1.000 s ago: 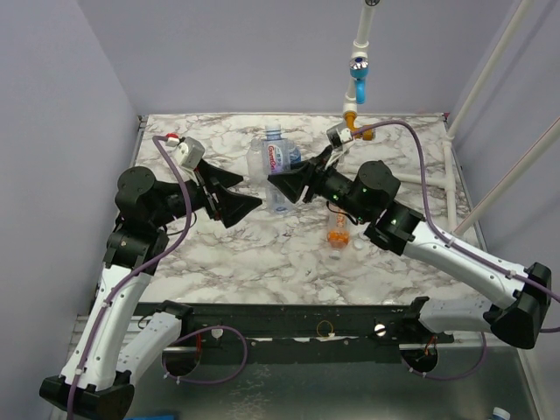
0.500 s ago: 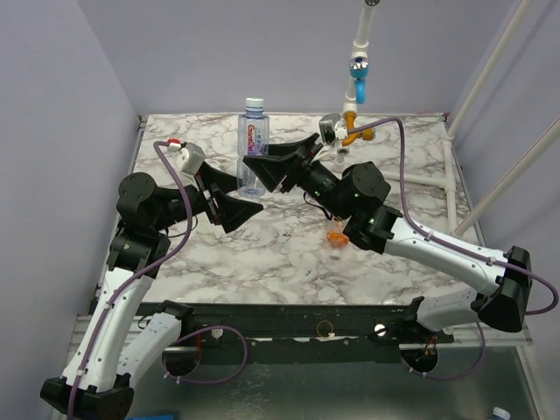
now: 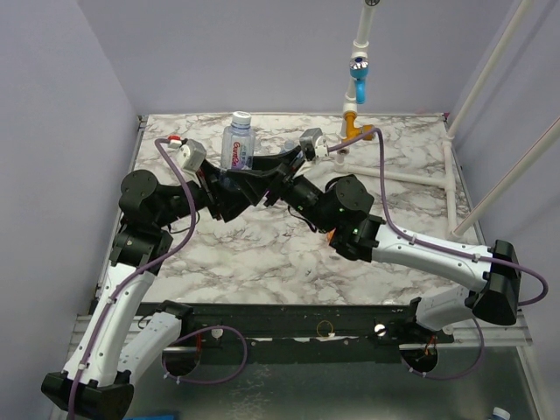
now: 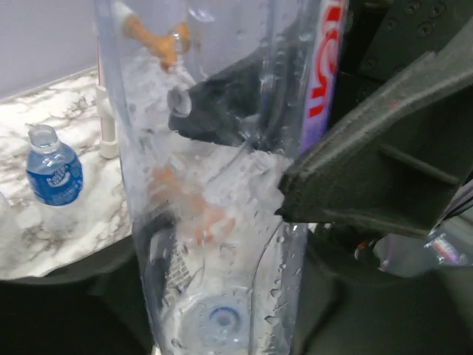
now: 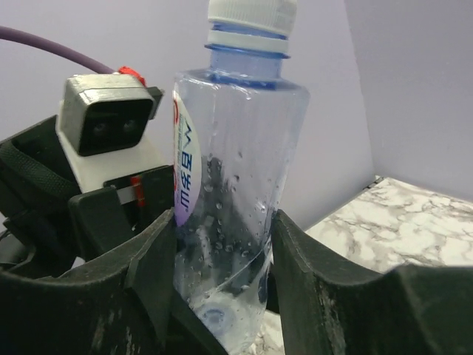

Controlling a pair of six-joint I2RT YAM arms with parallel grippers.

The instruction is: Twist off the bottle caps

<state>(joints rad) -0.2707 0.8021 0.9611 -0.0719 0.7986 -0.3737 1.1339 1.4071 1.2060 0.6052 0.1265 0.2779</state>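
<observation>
A slim clear bottle (image 3: 238, 147) with a light label is held upright above the table's back left. Its white cap (image 3: 241, 118) is still on, and fills the top of the right wrist view (image 5: 251, 11). My right gripper (image 5: 222, 222) is shut on the bottle's lower body (image 5: 236, 163), one dark finger on each side. My left gripper (image 3: 229, 185) meets it from the left and is closed in on the same bottle low down. That bottle (image 4: 214, 185) fills the left wrist view.
A blue-labelled bottle (image 4: 53, 174) stands on the marble table (image 3: 262, 254) behind. An orange bottle (image 3: 332, 234) peeks out under the right arm. A white pipe with blue and orange fittings (image 3: 357, 83) hangs at the back, and white pipes (image 3: 420, 179) lie at the right.
The right gripper has carried the slim bottle left and higher, up to the left gripper. The left gripper's jaws stood wide open and have closed in on the bottle.
</observation>
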